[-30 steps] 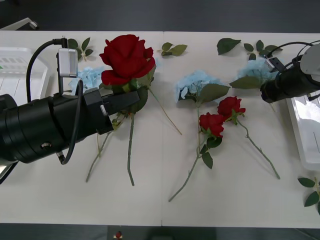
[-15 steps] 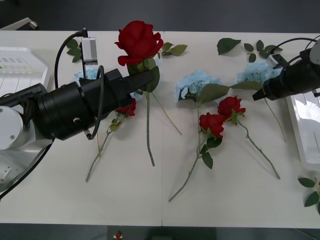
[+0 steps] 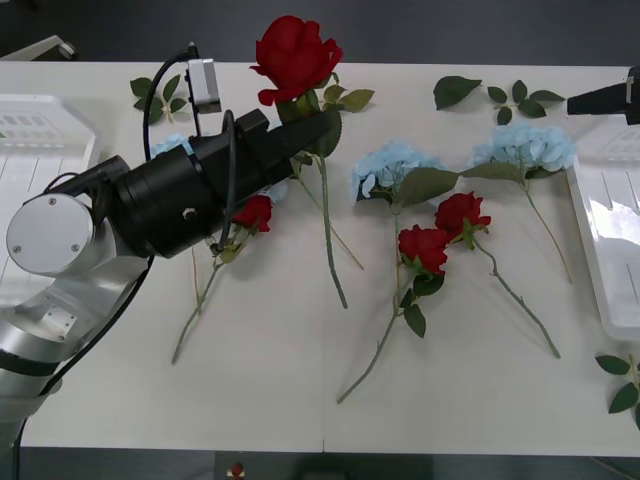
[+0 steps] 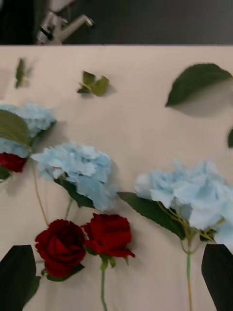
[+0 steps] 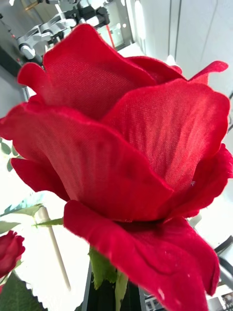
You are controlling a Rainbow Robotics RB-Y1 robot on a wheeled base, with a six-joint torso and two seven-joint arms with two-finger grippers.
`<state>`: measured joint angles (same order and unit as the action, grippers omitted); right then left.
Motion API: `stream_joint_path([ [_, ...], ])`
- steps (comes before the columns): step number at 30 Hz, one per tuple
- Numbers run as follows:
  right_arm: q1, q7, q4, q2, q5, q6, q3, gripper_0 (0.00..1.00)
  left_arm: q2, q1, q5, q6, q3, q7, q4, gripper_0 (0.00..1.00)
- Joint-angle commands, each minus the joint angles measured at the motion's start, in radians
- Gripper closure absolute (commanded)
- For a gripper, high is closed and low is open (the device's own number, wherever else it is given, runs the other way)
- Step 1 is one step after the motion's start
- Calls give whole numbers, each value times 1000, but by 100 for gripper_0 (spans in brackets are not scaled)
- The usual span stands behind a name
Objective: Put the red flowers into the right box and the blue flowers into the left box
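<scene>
Four red roses show in the front view. One large rose (image 3: pixel 296 55) is lifted off the table (image 3: pixel 300 390), its stem (image 3: pixel 330 240) hanging down toward the surface, clamped just under the bloom in the jaws of the left gripper (image 3: pixel 312 128), which reaches in from the near left toward the far middle. In the left wrist view that bloom (image 5: pixel 121 160) sits right above the closed jaws.

Two smaller roses (image 3: pixel 440 232) lie side by side right of centre, blooms almost touching, stems running toward the near edge. A fourth rose (image 3: pixel 253 212) lies partly hidden beneath the left arm.

Blue flowers: one head (image 3: pixel 392 168) lies just beyond the rose pair, another (image 3: pixel 525 148) farther right near the right box (image 3: pixel 612 220), a white bin at the right edge. A third blue head (image 3: pixel 172 146) peeks out behind the left arm. The left box (image 3: pixel 40 150), a ribbed white tray, sits at the far left edge.

The right gripper (image 3: pixel 604 100) hovers at the far right edge above the right box; in the right wrist view its jaws stand wide apart, the dark fingers (image 4: pixel 17 274) in the corners, nothing between them, looking down on a blue head (image 4: pixel 82 170) and the rose pair (image 4: pixel 85 243).

Loose green leaf sprigs (image 3: pixel 500 95) lie along the far side of the table.
</scene>
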<state>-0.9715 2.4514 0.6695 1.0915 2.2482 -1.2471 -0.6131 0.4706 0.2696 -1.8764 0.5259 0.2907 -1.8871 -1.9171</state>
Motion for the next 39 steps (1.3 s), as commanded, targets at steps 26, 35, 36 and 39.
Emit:
stream_joint_path([
  [26, 875, 253, 1148, -205, 283, 396, 337, 0, -113, 51, 49, 3, 33, 46, 0, 100],
  [35, 886, 254, 1161, -329, 169, 434, 246, 0, -139, 53, 105, 2, 51, 63, 7, 100],
  [36, 884, 252, 1161, -335, 152, 436, 245, 0, -139, 54, 108, 3, 53, 63, 7, 100],
  [39, 870, 242, 1156, -378, 88, 448, 240, 0, -142, 53, 109, 3, 56, 66, 7, 100],
])
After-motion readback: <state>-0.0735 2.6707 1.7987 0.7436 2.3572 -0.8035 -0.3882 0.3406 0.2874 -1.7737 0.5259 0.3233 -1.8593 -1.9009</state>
